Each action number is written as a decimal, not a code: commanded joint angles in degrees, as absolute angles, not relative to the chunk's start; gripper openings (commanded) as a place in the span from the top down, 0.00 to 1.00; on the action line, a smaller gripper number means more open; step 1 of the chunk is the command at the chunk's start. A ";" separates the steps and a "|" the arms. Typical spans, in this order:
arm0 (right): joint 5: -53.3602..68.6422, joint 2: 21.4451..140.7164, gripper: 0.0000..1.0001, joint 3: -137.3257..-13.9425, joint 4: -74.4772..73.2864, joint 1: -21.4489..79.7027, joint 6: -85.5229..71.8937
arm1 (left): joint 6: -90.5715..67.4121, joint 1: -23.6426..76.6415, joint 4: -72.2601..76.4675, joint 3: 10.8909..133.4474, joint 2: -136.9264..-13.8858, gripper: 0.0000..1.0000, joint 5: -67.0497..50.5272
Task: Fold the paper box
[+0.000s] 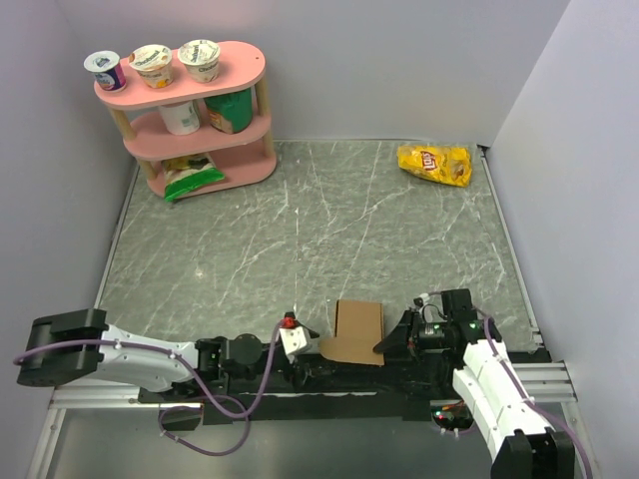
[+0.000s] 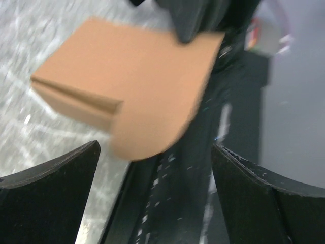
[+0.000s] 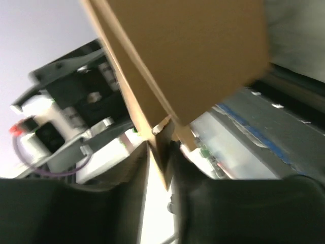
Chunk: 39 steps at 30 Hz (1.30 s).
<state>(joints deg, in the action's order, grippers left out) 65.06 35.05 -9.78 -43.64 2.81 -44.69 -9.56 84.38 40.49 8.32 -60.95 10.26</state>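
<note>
The paper box (image 1: 357,329) is seen low centre on the desk (image 1: 300,230), its flap between the fingers of the right hand (image 3: 160,148); whether it is pinched cannot be told. Only the left wrist view shows the left hand (image 2: 155,147) spread wide, with the box ahead.

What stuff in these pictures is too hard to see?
- Right wrist view: whether the right tool really pinches the paper box flap. It is all blurred, and the top edge cuts the box off.
- Top view: part of the box's right side, covered by the right tool.
- Top view: the writing on the cups on the pink shelf, too small.
</note>
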 commanded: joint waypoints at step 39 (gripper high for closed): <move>42.62 56.24 0.44 -15.47 -16.71 13.54 -41.04 | -21.63 55.20 41.31 8.26 -51.59 0.04 -9.75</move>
<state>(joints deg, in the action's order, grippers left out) 42.11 53.10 -16.29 -24.45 13.15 -39.79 -21.93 55.81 38.39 7.46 -50.76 -6.79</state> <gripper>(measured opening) 0.688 0.961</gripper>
